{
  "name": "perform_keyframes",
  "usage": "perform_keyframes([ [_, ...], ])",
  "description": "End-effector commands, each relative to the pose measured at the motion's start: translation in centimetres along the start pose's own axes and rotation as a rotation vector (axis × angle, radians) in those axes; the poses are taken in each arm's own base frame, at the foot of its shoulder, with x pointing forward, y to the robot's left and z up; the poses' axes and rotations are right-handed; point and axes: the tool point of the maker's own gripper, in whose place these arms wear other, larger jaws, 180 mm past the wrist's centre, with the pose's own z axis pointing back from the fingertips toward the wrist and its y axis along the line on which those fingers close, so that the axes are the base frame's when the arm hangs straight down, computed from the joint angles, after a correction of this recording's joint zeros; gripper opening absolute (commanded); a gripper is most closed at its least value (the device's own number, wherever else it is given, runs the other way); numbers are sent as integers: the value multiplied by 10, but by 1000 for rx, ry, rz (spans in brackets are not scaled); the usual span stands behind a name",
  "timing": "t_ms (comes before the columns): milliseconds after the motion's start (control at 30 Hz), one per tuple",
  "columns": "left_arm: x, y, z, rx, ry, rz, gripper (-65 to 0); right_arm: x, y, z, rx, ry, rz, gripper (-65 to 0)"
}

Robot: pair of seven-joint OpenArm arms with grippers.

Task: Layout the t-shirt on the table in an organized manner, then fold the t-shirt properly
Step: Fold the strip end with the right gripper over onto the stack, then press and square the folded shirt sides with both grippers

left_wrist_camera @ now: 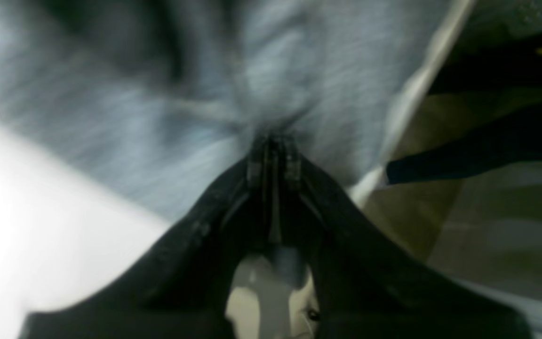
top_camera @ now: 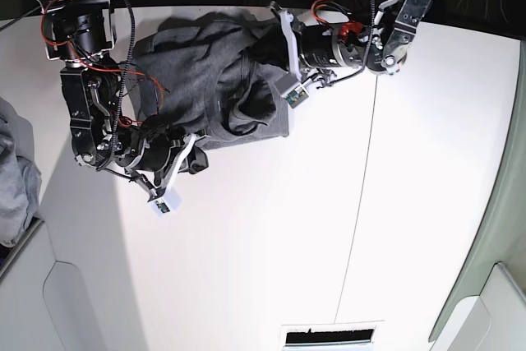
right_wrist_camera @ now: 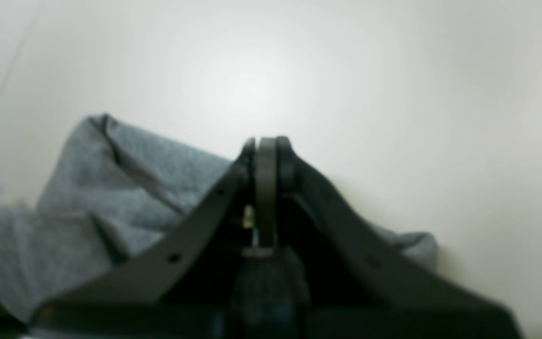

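The t-shirt [top_camera: 209, 80] lies crumpled in the upper left part of the base view, on the white table [top_camera: 271, 236], not yet spread out. Both arms are at it from opposite sides.

The left gripper [left_wrist_camera: 273, 141] comes in from the upper right of the base view and is at the shirt's upper right edge. In its wrist view the jaws stand almost together, and grey cloth bunches just at their tips, so I judge it has pinched a fold of the t-shirt.

The right gripper [right_wrist_camera: 266, 143] is at the lower left edge of the shirt in the base view. In its wrist view the jaws are fully closed. The grey cloth lies behind and under the fingers, and the tips point at bare table, so I cannot tell if any cloth is really caught between them.

The line between the two grippers runs across the bundle, from lower left to upper right. To spread the shirt, I think the arms should pull apart along this line. The right grip looks less sure to me.
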Motion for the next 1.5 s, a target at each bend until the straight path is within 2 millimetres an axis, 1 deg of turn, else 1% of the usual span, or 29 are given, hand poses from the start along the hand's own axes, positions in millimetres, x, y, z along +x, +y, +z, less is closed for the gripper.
perform_keyframes([
  [0,27,14,4,17,-68,-20,-605,14,-8,9,-5,-28,15,-650],
  [100,49,49,8,74,-89,-15,-605,-3,-17,20,6,-1,-30,-650],
  [200,65,74,6,100,-88,-7,-605,-25,-17,29,30,25,-75,-650],
  [300,83,95,2,123,-89,12,-606,-50,-4,33,71,48,-127,-650],
  [367,99,108,0,144,-94,30,-606,-61,8,34,99,43,-150,-650],
  [467,121,119,1,159,-108,23,-606,-68,26,37,125,33,-146,-650],
  [533,130,121,5,163,-101,7,-606,-65,32,40,131,13,-138,-650],
  [600,138,119,13,143,-102,-9,-606,-54,33,45,124,-30,-136,-650],
  [700,151,114,34,116,-138,-26,-606,-27,24,56,93,-121,-141,-650],
  [800,160,107,56,82,-175,-34,-606,7,15,68,67,-219,-138,-650],
  [900,154,97,66,51,-181,-32,-606,29,15,69,73,-262,-120,-650],
  [1000,135,88,61,25,-168,0,-606,48,22,67,91,-293,-103,-650],
  [1067,119,81,55,3,-160,35,-606,55,30,59,104,-288,-82,-650],
  [1133,104,78,50,10,-153,50,-606,52,37,44,102,-253,-57,-650],
  [1200,87,82,46,49,-147,42,-606,42,41,24,89,-199,-30,-650],
  [1233,79,84,44,69,-147,37,-606,33,41,13,83,-168,-19,-650],
  [1333,50,90,35,101,-121,63,-606,1,34,-16,61,-70,-7,-650],
  [1400,27,93,23,108,-63,105,-606,-25,24,-30,44,6,-24,-650],
  [1467,9,95,12,109,-33,153,-606,-41,16,-37,36,54,-64,-650],
])
